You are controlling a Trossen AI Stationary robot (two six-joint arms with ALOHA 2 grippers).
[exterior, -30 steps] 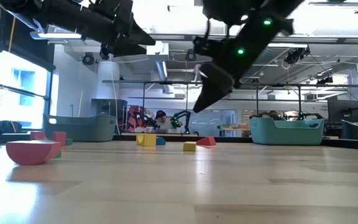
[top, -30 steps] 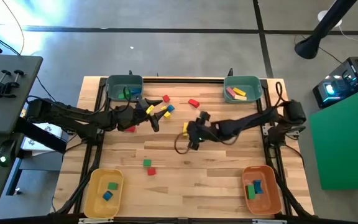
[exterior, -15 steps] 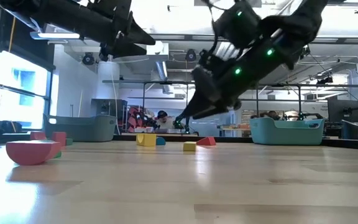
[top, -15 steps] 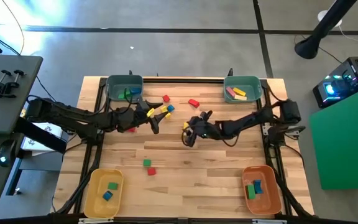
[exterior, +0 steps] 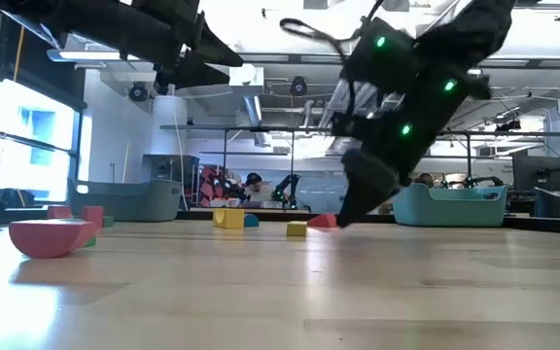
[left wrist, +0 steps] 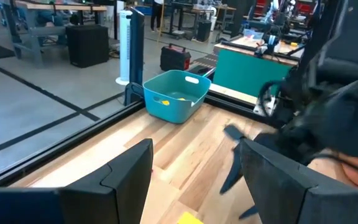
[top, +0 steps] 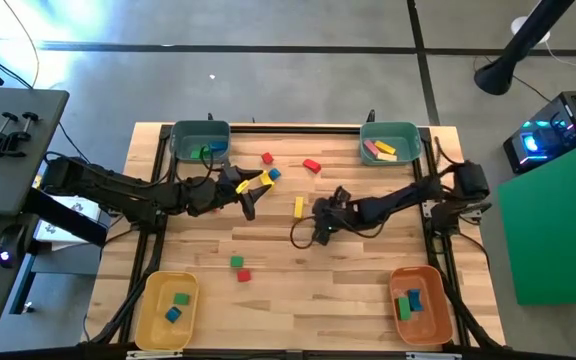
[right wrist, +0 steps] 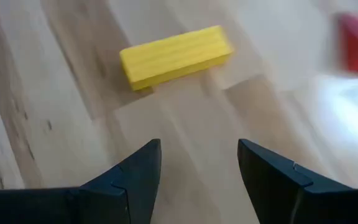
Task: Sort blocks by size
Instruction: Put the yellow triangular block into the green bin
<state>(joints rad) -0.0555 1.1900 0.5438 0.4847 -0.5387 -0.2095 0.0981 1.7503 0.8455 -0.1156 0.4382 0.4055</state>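
Looking straight down: right gripper (top: 320, 226) sits near table centre, just beside a yellow bar (top: 299, 207) lying flat, not touching it. Left gripper (top: 251, 192) hangs over the loose blocks (top: 267, 172) near the teal bin (top: 199, 139) at the back left. More blocks lie in all four corner bins; a green cube (top: 236, 262) and red cube (top: 244, 275) sit toward the front.

Low view: right gripper (exterior: 350, 206) low, close to the wood, nothing between its fingers. Left arm high overhead. A red half-round block lies at the near left.

Left wrist view: fingers (left wrist: 124, 180) apart, holding nothing.

Right wrist view: fingers (right wrist: 143, 170) apart and empty; yellow bar (right wrist: 175, 55) ahead of the tips, clear of them.
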